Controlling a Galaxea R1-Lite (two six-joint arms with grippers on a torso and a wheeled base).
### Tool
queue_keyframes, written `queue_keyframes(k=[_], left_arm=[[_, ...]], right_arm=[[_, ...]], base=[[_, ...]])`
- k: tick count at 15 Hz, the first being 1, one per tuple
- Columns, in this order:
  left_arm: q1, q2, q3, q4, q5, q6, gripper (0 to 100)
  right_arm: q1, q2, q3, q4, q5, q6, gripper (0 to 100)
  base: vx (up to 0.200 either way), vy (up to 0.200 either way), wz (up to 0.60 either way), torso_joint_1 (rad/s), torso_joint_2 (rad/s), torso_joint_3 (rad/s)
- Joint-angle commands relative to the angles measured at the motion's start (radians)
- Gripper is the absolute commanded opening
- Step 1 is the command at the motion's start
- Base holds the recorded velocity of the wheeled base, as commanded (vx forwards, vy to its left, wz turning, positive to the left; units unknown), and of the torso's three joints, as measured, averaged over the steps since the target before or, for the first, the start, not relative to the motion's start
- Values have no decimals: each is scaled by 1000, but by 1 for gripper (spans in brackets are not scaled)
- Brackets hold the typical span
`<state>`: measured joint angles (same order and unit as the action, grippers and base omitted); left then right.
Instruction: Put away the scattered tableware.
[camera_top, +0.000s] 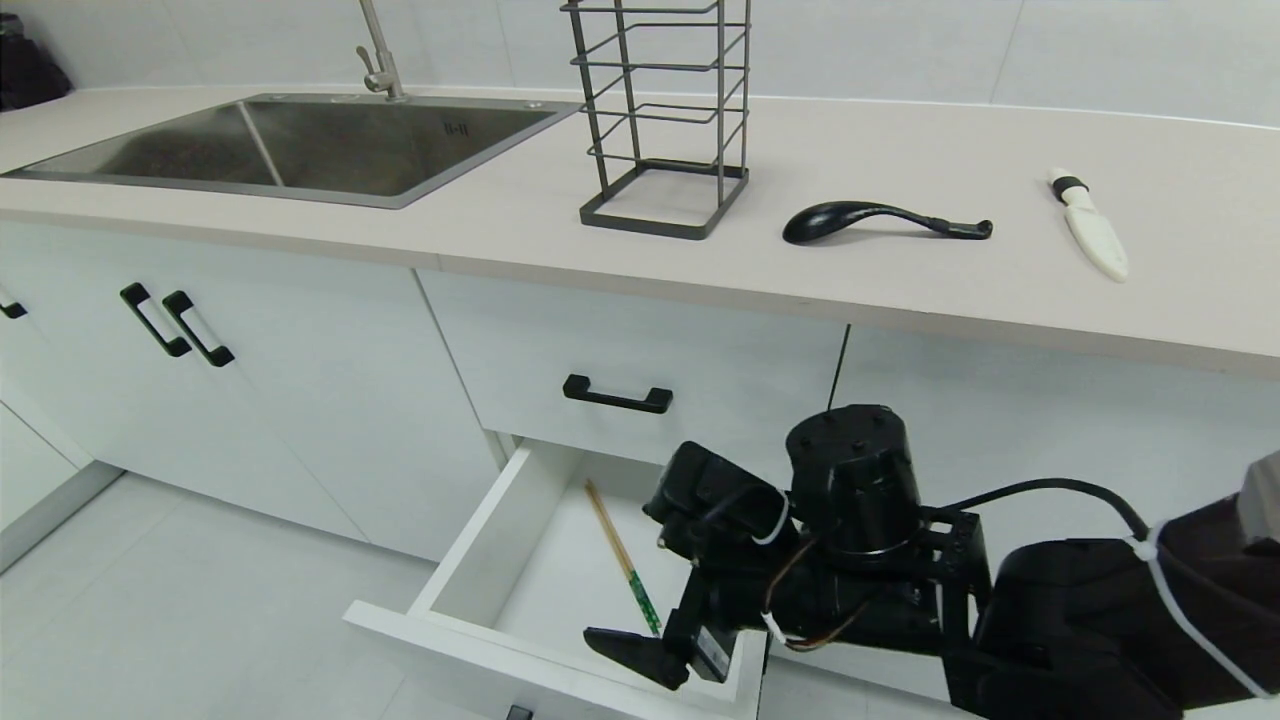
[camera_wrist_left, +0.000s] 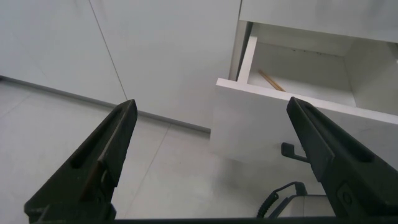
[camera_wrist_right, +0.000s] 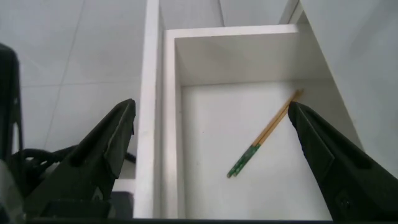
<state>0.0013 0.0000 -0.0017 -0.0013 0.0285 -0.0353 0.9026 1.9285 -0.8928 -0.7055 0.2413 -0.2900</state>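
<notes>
Kitchen: steel sink (camera_top: 300, 145) with faucet (camera_top: 378, 55), pale countertop (camera_top: 900, 270), white cabinets (camera_top: 300, 370), open drawer (camera_top: 540, 590)

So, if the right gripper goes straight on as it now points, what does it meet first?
Most likely the bare white floor of the open drawer, close beside the chopsticks, though depth is unclear.

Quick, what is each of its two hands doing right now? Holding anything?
Left gripper: open, holding nothing.
Right gripper: open, holding nothing, over the open drawer where the chopsticks lie.
</notes>
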Motion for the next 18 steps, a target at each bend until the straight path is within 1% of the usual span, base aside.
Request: queue_keyframes(k=[1, 3, 5, 9, 14, 16, 18], left_arm=[[0, 0, 0, 0, 1, 0, 100], [0, 0, 0, 0, 1, 0, 100], [0, 0, 0, 0, 1, -1, 100], [0, 0, 0, 0, 1, -1, 100], [0, 0, 0, 0, 1, -1, 100], [0, 0, 0, 0, 1, -1, 100], [0, 0, 0, 0, 1, 0, 100]], right_arm=[[6, -71, 95, -11, 4, -1, 100], [16, -56, 135, -48, 9, 2, 100], [16, -37, 141, -63, 7, 5, 100], [30, -42, 215, -124, 4, 37, 100], [36, -48, 190, -115, 4, 34, 100], [53, -48, 163, -112, 6, 34, 100], [59, -49, 140, -81, 6, 34, 100]], base=[[0, 0, 0, 0, 0, 0], [0, 0, 0, 0, 0, 0], [0, 0, 0, 0, 0, 0], [0, 0, 0, 0, 0, 0], [0, 0, 0, 0, 0, 0], [0, 0, 0, 0, 0, 0], [0, 0, 0, 0, 0, 0]])
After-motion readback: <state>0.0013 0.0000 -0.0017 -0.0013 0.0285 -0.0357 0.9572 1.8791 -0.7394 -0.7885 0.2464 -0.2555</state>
